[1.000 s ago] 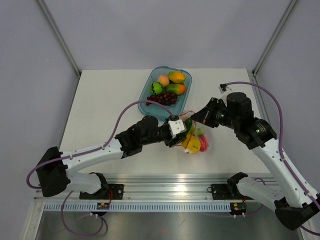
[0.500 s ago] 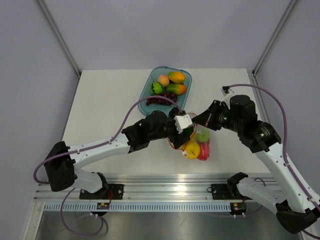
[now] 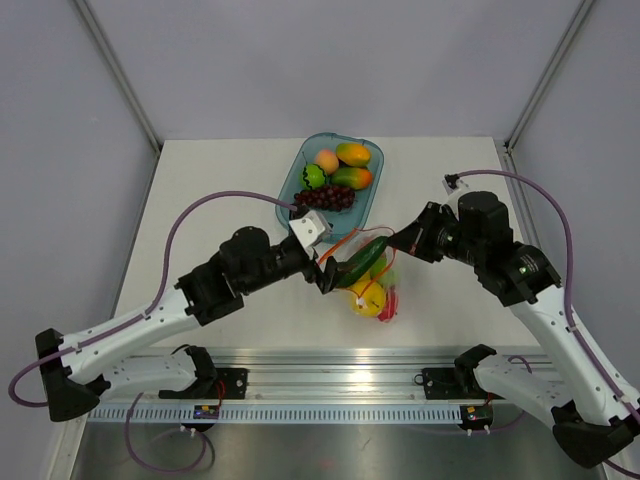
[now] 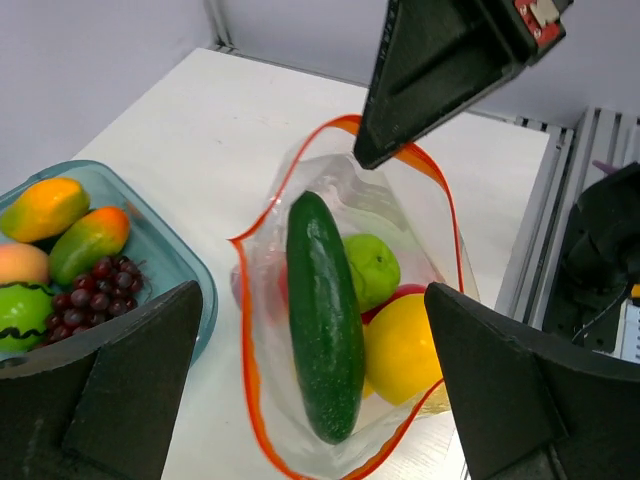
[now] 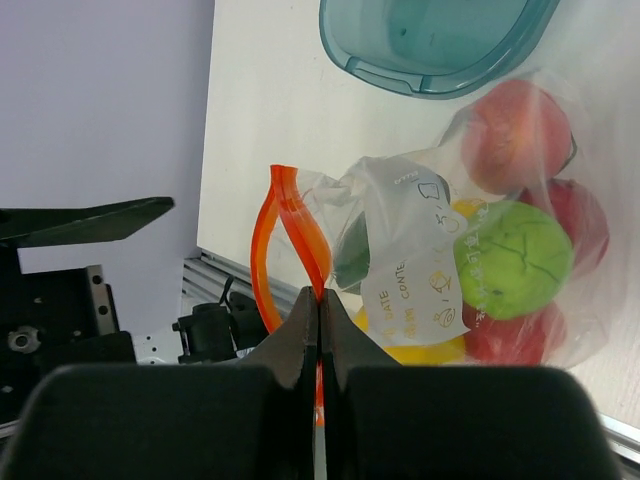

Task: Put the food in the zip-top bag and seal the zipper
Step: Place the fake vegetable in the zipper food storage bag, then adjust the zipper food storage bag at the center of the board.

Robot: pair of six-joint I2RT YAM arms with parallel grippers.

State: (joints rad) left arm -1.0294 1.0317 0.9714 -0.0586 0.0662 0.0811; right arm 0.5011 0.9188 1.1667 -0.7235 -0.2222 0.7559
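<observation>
The zip-top bag (image 4: 425, 235) was seen hanging open just off the near end of the blue tray (image 3: 291, 186), lifted clear of the table (image 3: 210, 200) by one corner of its mouth. That corner was pinched by the right gripper (image 5: 319, 300), whose fingers were pressed tight together on the red-orange zipper (image 4: 243, 330). The strip was not joined: it was spread into a wide loop around the mouth.

Most of the food could be counted inside the bag. The cucumber (image 4: 322, 315) was laid lengthwise through the mouth, with the lime (image 4: 373, 268) and the lemon (image 4: 402, 348) beside it and red apples (image 5: 515, 135) lower down against the plastic. Whether the cucumber's upper end was fully below the zipper could not be told.

The left gripper (image 3: 328, 274) was held on the near side of the tray, just beside the bag's mouth, with its fingers spread wide and nothing between them.

In the tray itself the peach (image 3: 326, 161) lay among the mangoes (image 3: 352, 165) and the grape bunch (image 3: 325, 196), well apart from the bag.

The filling was judged nearly done. The peach, if counted as food for the bag, was yet to be loaded, and the sealing of the zipper was not yet begun.
</observation>
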